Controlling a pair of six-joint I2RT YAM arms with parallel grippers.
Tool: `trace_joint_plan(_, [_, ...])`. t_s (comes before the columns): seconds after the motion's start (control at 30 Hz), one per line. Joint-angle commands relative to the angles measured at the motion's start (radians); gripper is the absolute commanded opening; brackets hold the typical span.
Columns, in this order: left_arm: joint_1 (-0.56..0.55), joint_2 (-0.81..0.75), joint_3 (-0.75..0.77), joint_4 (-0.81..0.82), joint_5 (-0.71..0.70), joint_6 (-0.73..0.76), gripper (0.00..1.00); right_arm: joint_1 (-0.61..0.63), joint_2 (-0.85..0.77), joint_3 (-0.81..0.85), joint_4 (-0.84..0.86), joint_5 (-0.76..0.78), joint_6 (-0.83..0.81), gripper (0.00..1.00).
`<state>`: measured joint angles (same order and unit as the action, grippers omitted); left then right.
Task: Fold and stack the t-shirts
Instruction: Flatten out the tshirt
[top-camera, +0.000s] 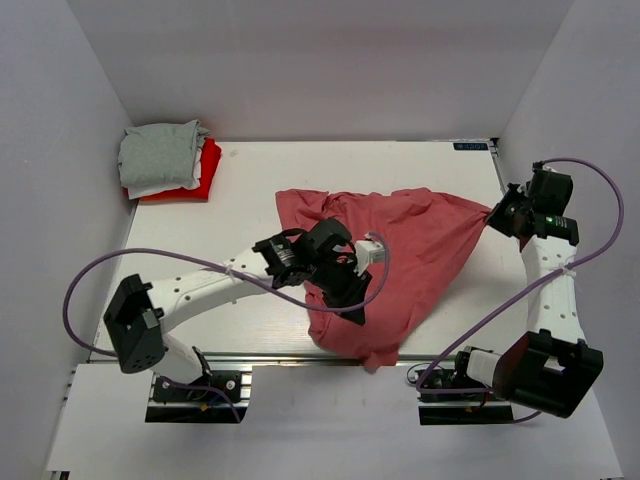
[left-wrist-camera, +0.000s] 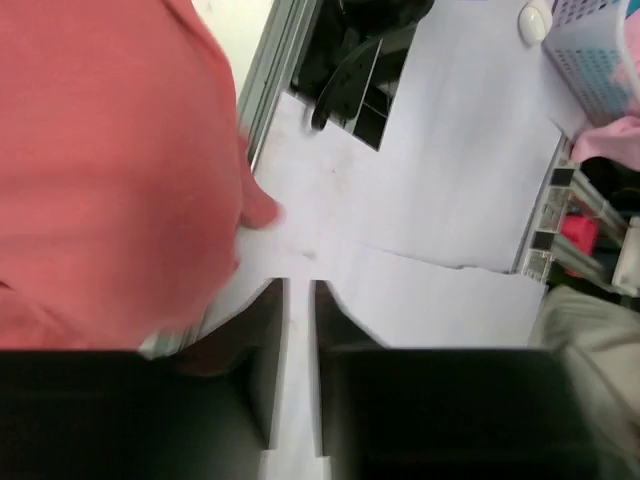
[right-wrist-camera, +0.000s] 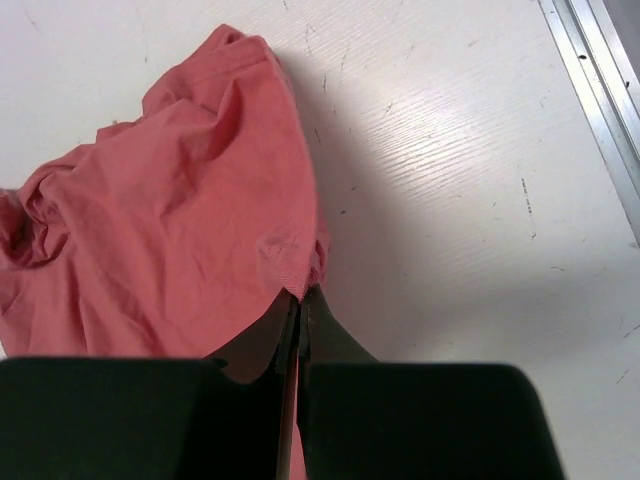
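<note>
While the right gripper (top-camera: 497, 215) is pressed together on one corner of the pink shirt (top-camera: 420, 240), the cloth runs out from that pinch in a taut point towards the right edge of the worktop (top-camera: 400, 165). From the right wrist camera, the right gripper (right-wrist-camera: 298, 300) has its jaws shut with only a thin line between them, and the hem of the pink shirt (right-wrist-camera: 180, 230) is caught at their tips. The rest of the cloth lies crumpled on the white surface to the left.

The pink shirt sits in the middle of the worktop, unfolded and wrinkled. Its near end bunches at the front edge and hangs a little over it.

The left gripper (top-camera: 350, 305) hangs over the near-left part of the shirt. In its own wrist view, the left gripper (left-wrist-camera: 298, 340) has its jaws slightly apart, with a narrow slot between them and no cloth seen in it. The pink shirt (left-wrist-camera: 110, 170) fills the frame just to the left of the fingers.

At the back-left corner of the worktop, well apart from the pink shirt, three folded shirts are stacked: a grey shirt (top-camera: 158, 152) on top, a white shirt (top-camera: 162, 188) showing beneath it, and a red shirt (top-camera: 205, 170) at the bottom.
</note>
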<state>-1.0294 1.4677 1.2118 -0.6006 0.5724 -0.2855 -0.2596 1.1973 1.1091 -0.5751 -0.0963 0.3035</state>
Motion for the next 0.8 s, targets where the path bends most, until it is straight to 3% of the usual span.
trace_joint_plan(0.0, [0.031, 0.115, 0.040, -0.097, 0.049, 0.022, 0.22, 0.005, 0.001, 0.012, -0.003, 0.003, -0.018, 0.00])
trace_joint_plan(0.07, [0.055, 0.192, 0.075, -0.139, -0.003, 0.022, 0.17, 0.005, 0.015, 0.005, -0.012, 0.010, -0.017, 0.00])
trace_joint_plan(0.13, [0.101, 0.336, 0.115, -0.186, -0.060, 0.031, 0.03, 0.006, 0.027, 0.006, -0.023, 0.033, -0.017, 0.00])
trace_joint_plan(0.27, [0.152, 0.470, 0.176, -0.170, 0.018, 0.072, 0.01, 0.005, 0.028, 0.006, -0.034, 0.061, -0.020, 0.00])
trace_joint_plan(0.3, [0.152, 0.461, 0.160, -0.150, 0.029, 0.072, 0.09, 0.005, 0.025, 0.000, -0.034, 0.069, -0.021, 0.00])
trace_joint_plan(0.33, [0.152, 0.444, 0.138, -0.122, 0.029, 0.072, 0.40, 0.005, 0.025, -0.003, -0.034, 0.072, -0.020, 0.00])
trace_joint_plan(0.4, [0.143, 0.367, 0.128, -0.131, -0.101, 0.072, 0.58, 0.005, 0.025, -0.009, -0.026, 0.075, -0.023, 0.00])
trace_joint_plan(0.43, [0.143, 0.340, 0.109, -0.142, -0.159, 0.072, 0.73, 0.006, 0.028, -0.011, -0.023, 0.075, -0.020, 0.00])
trace_joint_plan(0.47, [0.143, 0.313, 0.109, -0.155, -0.265, 0.036, 0.75, 0.005, 0.031, -0.015, -0.017, 0.070, -0.021, 0.00])
trace_joint_plan(0.63, [0.143, 0.206, 0.088, -0.280, -0.472, -0.043, 0.89, 0.006, 0.050, -0.020, -0.017, 0.063, -0.023, 0.00])
trace_joint_plan(0.77, [0.143, 0.115, -0.056, -0.217, -0.424, -0.055, 0.98, 0.007, 0.062, -0.026, -0.005, 0.056, -0.020, 0.00])
